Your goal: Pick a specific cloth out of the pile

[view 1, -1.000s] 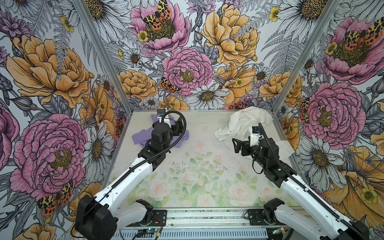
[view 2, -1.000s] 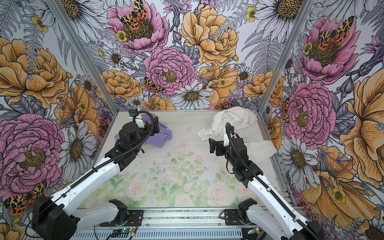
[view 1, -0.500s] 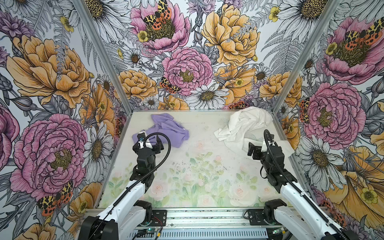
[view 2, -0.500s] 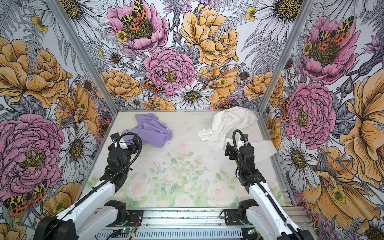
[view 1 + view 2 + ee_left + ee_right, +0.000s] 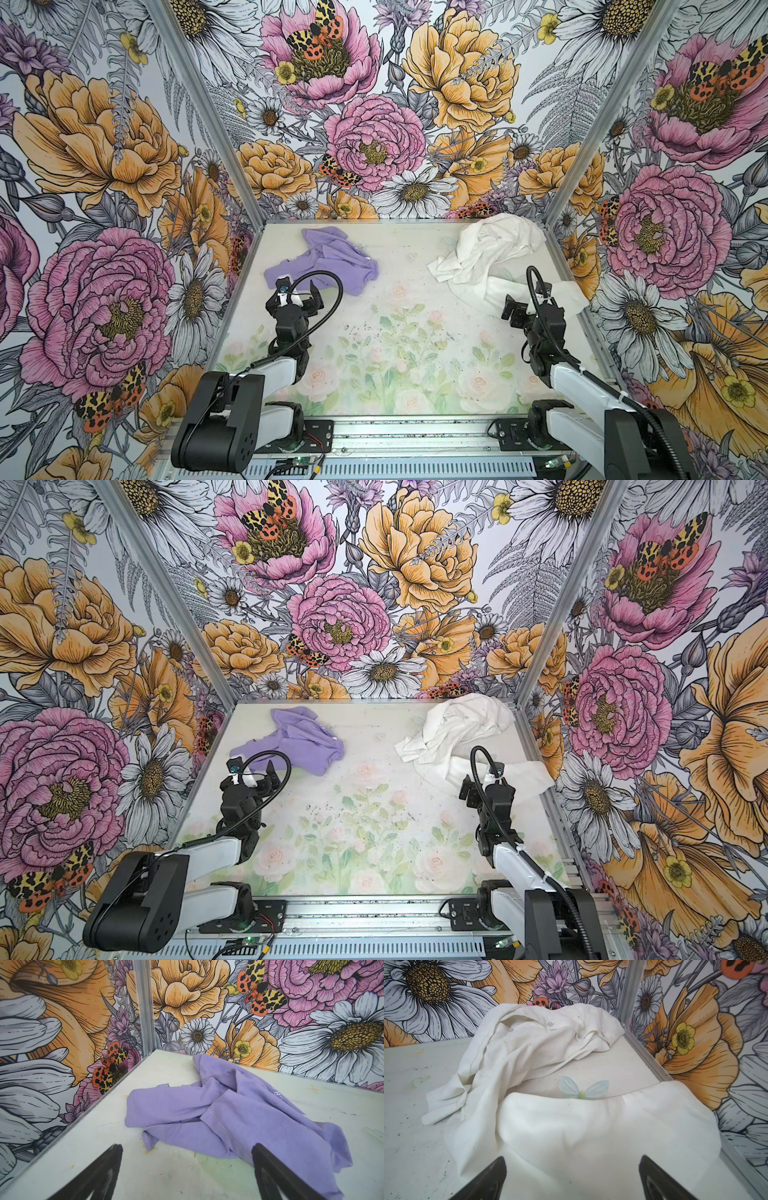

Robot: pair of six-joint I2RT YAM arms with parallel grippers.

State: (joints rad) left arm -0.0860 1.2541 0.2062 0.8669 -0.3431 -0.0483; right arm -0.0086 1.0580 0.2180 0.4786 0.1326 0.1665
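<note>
Separately, one lavender cloth point(image 5: 332, 262) and one white pile point(image 5: 490, 257) lie apart.

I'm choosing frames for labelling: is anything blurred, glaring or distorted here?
Both top views: even, soft light, sharp, no glare; wide-angle lens splays the walls outward. Left wrist view: purple shirt crisp, near jaws slightly soft. Right wrist view: white cloth pile bright, its nearest folds nearly washed out; jaw tips blurred.

I see the pile point(image 5: 550, 1084) crumpled in the table point(image 5: 415, 1147) corner; right gripper point(image 5: 572, 1169) fingers spread wide, empty.
</note>
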